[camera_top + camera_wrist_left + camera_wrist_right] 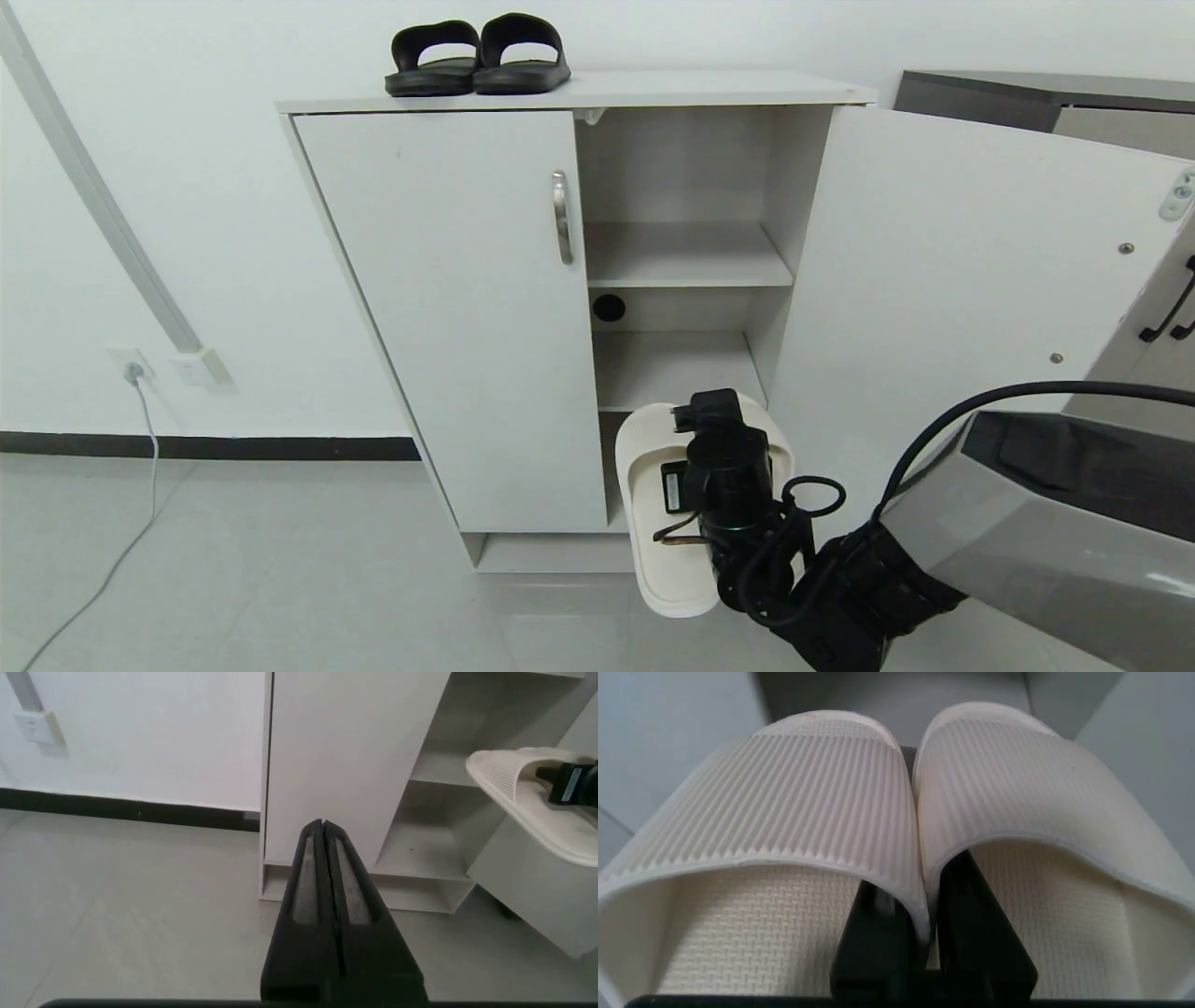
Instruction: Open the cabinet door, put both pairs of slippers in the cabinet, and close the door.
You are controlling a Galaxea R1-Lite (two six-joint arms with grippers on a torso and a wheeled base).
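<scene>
Cabinet [709,89] white, against the wall, left door [457,327] shut, right door [952,271] standing wide open. Metal handle [560,217] upright on the left door's inner edge. Inside the cabinet's open half: upper shelf [686,257], lower shelf [672,369], and a bottom compartment beneath. Round hole [609,307] in the cabinet's back panel between the two shelves.

Black slippers [478,58] side by side on top of the cabinet, above the shut left door.

Cream slippers [649,504] held as a pair in front of the cabinet's open half, about level with the bottom compartment and just outside it, off the floor [280,579]. Right gripper [707,408] clamped on the cream slippers [813,793], its fingers [868,947] pushed in under the straps and pinching the two adjoining inner edges together. Same pair [523,789] also visible from the other wrist, beside the cabinet's open shelves.

Left gripper [323,873] closed on nothing, fingers flat against each other, well above the floor, pointed at the cabinet's base and well apart from it.

Wall socket [131,366] left of the cabinet, with a cable [140,485] hanging down to the floor. Grey unit [1046,98] right of the cabinet, behind the open door.
</scene>
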